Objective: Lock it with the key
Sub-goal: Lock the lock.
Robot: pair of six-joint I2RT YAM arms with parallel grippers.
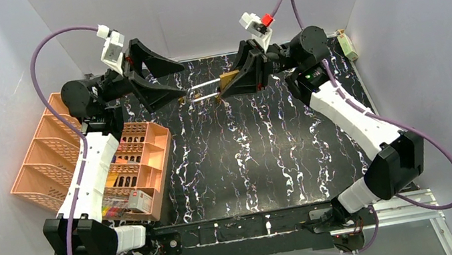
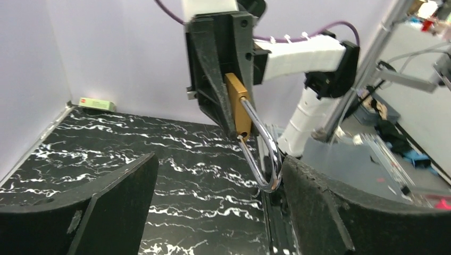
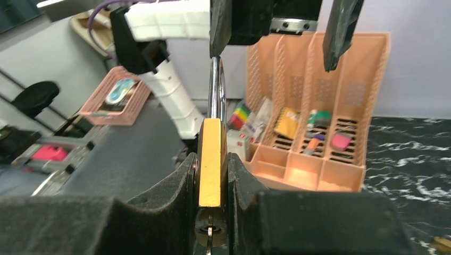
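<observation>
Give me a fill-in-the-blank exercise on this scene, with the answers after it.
1. The right gripper is shut on the ___.
2. The left gripper is ___, its fingers wide apart.
3. The shackle points toward the ___ gripper.
4. The organizer stands at the table's ___ edge.
Missing words: padlock; open; left; left.

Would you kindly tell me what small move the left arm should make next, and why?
Probably close the left gripper on the shackle: its jaws stand open around the loop, gripping nothing, while the right gripper clamps the padlock body, so the lock seems safely held.
</observation>
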